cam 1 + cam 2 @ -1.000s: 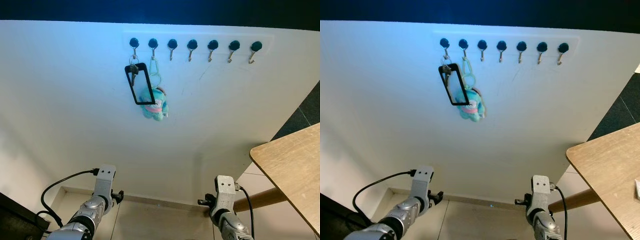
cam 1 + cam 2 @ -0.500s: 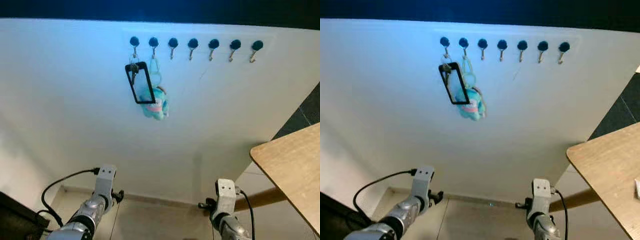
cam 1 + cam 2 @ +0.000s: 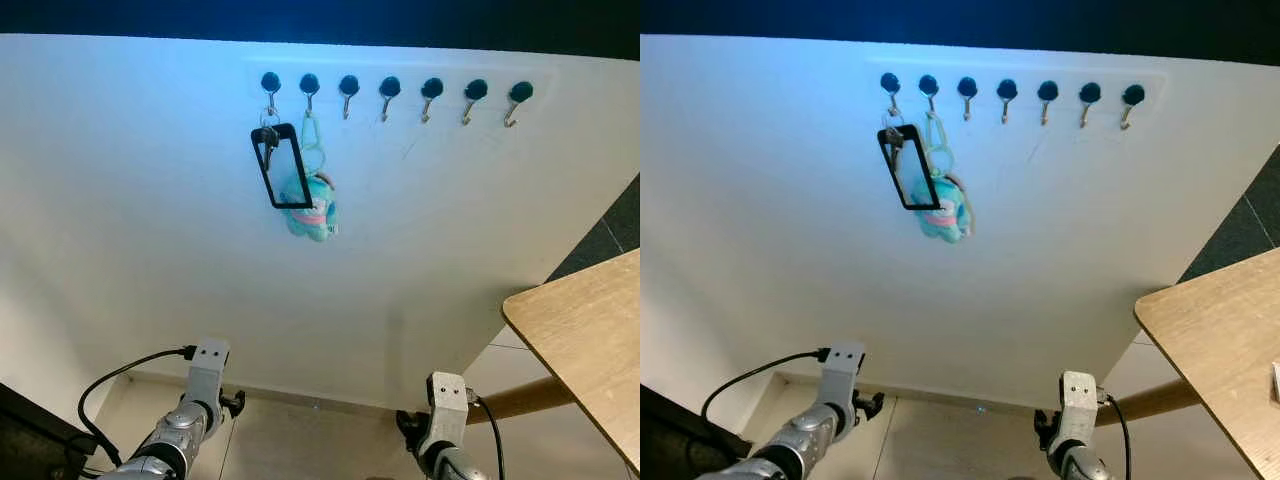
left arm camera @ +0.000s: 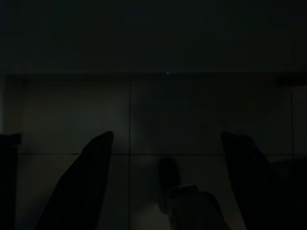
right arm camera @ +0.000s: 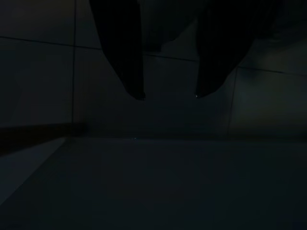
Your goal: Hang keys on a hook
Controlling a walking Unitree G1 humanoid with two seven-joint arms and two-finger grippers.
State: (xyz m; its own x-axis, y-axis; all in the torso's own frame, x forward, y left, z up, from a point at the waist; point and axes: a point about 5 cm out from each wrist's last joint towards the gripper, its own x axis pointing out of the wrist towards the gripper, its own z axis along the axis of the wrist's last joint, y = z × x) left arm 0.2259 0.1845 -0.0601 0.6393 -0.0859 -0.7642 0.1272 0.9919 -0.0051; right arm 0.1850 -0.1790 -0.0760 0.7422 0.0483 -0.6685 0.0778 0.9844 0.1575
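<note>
Seven dark round hooks [image 3: 390, 87] run in a row near the top of the white wall [image 3: 150, 220], which takes up most of the head views. A tiled floor [image 3: 970, 440] runs along the foot of that wall. At the robot's right, the corner of a wooden table [image 3: 585, 330] juts into view, with a round wooden leg [image 3: 520, 398] beneath it.

Both silver arms hang low by the floor, well apart from the hooks. The left arm [image 3: 195, 410] has a black cable [image 3: 120, 375] looping off its wrist; the right arm [image 3: 445, 405] hangs near the table leg. In the dim left wrist view, the left gripper [image 4: 168, 182] has its two black fingers [image 4: 86, 187] spread wide apart, with nothing held between them. In the right wrist view, the right gripper [image 5: 168, 93] has its fingers [image 5: 127, 62] parted by a moderate gap and holds nothing, with dark tiles behind.

On the second hook from the left, a teal plush toy [image 3: 312, 208] hangs by a pale green clip [image 3: 311, 140] and lies against the wall. On the first hook [image 3: 270, 83] from the left hang the keys [image 3: 267, 138], on a metal ring, together with a black rectangular loop [image 3: 283, 168] that tilts across the front of the plush toy.
</note>
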